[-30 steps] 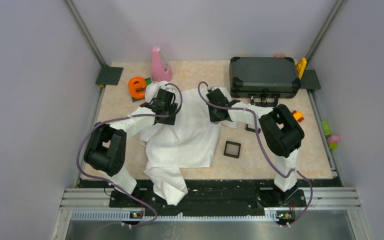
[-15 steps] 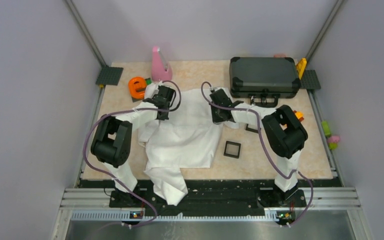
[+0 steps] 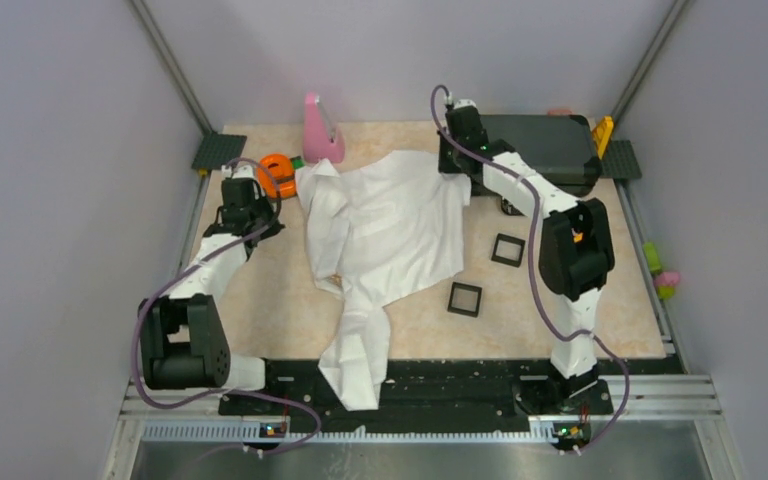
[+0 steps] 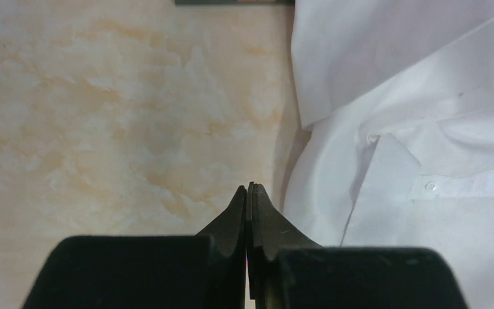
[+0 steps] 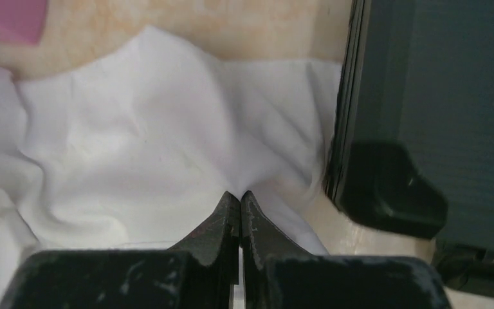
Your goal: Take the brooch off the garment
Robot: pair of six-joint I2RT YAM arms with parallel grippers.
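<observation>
The garment [image 3: 390, 225] is a white shirt spread over the middle of the table, with one sleeve trailing over the near edge. My right gripper [image 3: 457, 165] is at its far right corner beside the black case. In the right wrist view the right gripper [image 5: 239, 193] is shut, and the cloth [image 5: 135, 141] puckers to a point at its tips. My left gripper [image 3: 245, 205] is left of the shirt over bare table. In the left wrist view it [image 4: 251, 187] is shut on nothing, with the buttoned placket [image 4: 424, 96] to its right. The brooch is hidden.
A black case [image 3: 540, 150] stands at the far right, close to the right gripper. A pink object [image 3: 320, 130] and an orange toy [image 3: 277, 172] sit at the far left. Two black square trays [image 3: 507, 249] [image 3: 464, 297] lie right of the shirt.
Both arms have swung outward and away from me. The shirt has slid toward the far side and drawn in narrower. The left gripper has shut and come off the cloth to the left.
</observation>
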